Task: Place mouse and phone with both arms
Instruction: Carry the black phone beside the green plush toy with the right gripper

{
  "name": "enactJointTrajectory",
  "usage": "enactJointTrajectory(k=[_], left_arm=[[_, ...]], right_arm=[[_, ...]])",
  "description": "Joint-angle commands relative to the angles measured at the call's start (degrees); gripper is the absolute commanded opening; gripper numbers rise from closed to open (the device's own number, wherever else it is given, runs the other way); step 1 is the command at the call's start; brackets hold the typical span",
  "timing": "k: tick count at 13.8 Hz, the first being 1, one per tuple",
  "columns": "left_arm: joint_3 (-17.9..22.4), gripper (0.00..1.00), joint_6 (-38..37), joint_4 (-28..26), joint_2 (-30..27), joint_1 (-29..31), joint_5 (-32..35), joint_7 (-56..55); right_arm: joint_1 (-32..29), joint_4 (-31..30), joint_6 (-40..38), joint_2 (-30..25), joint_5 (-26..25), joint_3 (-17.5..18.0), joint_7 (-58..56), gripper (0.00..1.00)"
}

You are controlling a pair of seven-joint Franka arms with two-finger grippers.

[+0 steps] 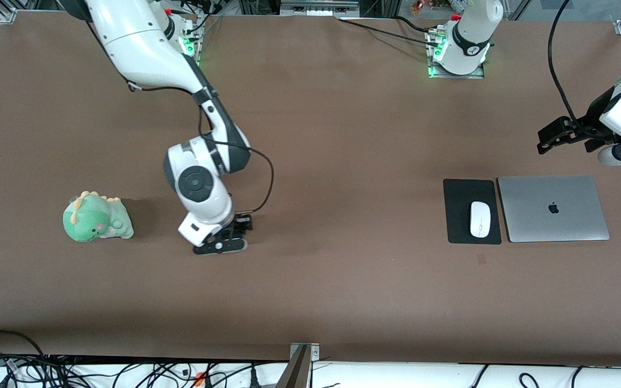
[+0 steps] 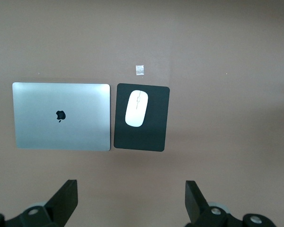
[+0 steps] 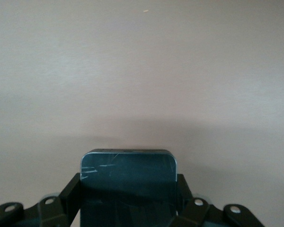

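Observation:
The white mouse lies on a black mouse pad toward the left arm's end of the table. My left gripper hangs open and empty over bare table, apart from the pad and farther from the front camera than it. The black glossy phone sits between the fingers of my right gripper, which is shut on its long sides. That gripper is low over bare table beside a green toy; most of the phone is hidden under the hand in the front view.
A closed silver laptop lies beside the mouse pad, toward the left arm's end. A green plush dinosaur stands toward the right arm's end. A small tape mark lies just nearer the front camera than the pad.

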Motion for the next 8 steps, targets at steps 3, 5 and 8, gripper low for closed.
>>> enactJointTrajectory(k=[3, 5, 8], left_arm=[[-0.1, 1.00, -0.9, 1.7, 0.8, 0.3, -1.1, -0.2], [-0.2, 1.00, -0.7, 1.7, 1.0, 0.3, -1.1, -0.2], [-0.2, 1.00, -0.7, 1.7, 1.0, 0.3, -0.7, -0.2]], right_arm=[[-6.1, -14.3, 4.3, -10.4, 3.0, 0.7, -8.3, 0.08], [-8.2, -21.2, 9.7, -13.8, 3.0, 0.7, -10.6, 0.08], [-11.3, -30.5, 17.6, -17.1, 3.0, 0.5, -14.2, 0.08]])
